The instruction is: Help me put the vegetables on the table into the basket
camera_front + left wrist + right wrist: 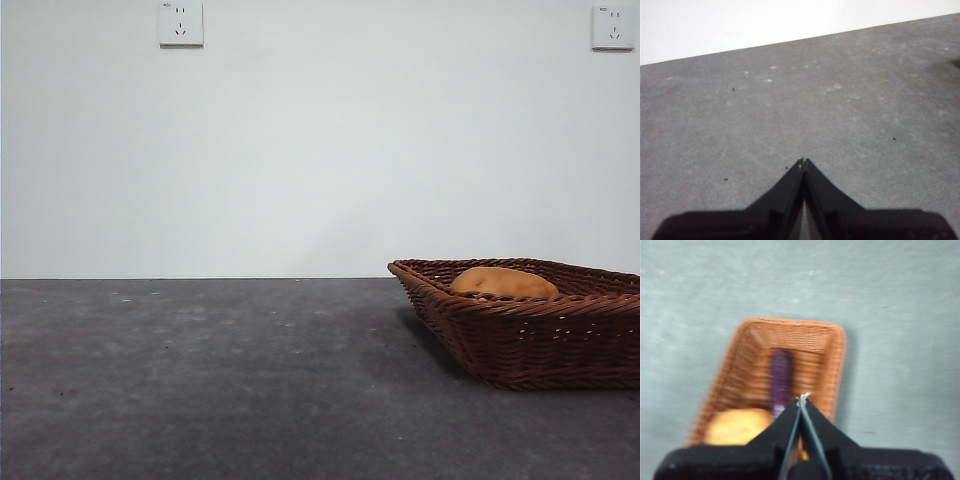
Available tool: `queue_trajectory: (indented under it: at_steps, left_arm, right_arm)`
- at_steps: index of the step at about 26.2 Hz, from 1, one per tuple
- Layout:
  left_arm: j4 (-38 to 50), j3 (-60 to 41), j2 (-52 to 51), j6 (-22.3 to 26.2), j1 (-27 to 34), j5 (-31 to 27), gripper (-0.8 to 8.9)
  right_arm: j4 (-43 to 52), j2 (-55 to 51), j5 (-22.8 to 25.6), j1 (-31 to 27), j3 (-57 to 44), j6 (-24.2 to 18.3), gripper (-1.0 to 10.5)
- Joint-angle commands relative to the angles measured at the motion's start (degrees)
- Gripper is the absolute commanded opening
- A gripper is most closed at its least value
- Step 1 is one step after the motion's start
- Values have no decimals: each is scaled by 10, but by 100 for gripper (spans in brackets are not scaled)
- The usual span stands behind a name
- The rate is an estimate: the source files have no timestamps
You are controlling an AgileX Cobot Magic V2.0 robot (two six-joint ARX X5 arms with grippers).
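The brown woven basket (520, 335) stands on the dark grey table (200, 380) at the right. A brown potato (503, 283) shows above its rim. From above, the right wrist view shows the basket (810, 340) holding a dark purple eggplant (781, 380) and the potato (737, 426); a sliver of a yellow vegetable (804, 455) peeks out beside the jaws. My right gripper (803, 399) hangs high over the basket, shut and holding nothing. My left gripper (803, 162) is shut over bare table (815, 100), holding nothing. Neither arm shows in the front view.
A white wall with two power sockets (181, 23) rises behind the table's far edge. Bare table surface stretches left of the basket.
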Motion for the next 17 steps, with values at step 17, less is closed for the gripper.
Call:
queue_trajectory:
  at_steps: [17]
  left_arm:
    - [4, -6, 5, -4, 1, 3, -4]
  right_arm:
    - [84, -381, 122, 44, -100, -19, 2]
